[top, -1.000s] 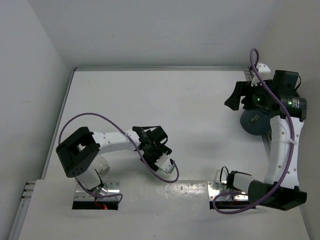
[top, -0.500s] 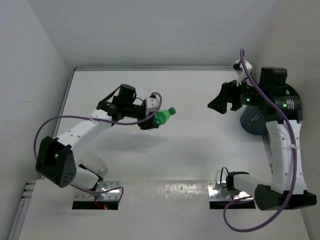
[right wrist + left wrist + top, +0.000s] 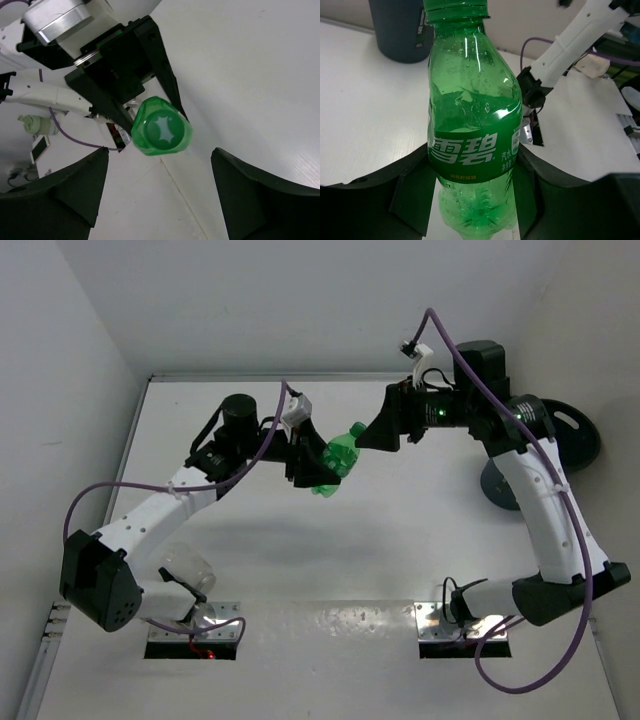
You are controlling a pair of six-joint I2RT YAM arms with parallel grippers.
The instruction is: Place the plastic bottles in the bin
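Observation:
My left gripper (image 3: 312,462) is shut on the green bottle (image 3: 337,458) and holds it in the air over the middle of the table, cap pointing right. In the left wrist view the fingers clamp the bottle (image 3: 472,125) at its label. My right gripper (image 3: 376,432) is open just right of the cap, apart from it. In the right wrist view the bottle (image 3: 162,127) shows cap-on, just above the wide gap of my right gripper (image 3: 159,152). The dark grey-blue bin (image 3: 580,435) stands at the far right, partly hidden by the right arm. The red-capped and blue-capped bottles are not clearly in view.
White walls close the table at the back and both sides. A clear rounded thing (image 3: 186,568) lies by the left arm's base, partly hidden. The bin also shows in the left wrist view (image 3: 402,30), beyond the bottle. Purple cables hang off both arms.
My left arm has swung up from near its base, carrying the green bottle up and right. My right arm has swung left from over the bin to the bottle's cap.

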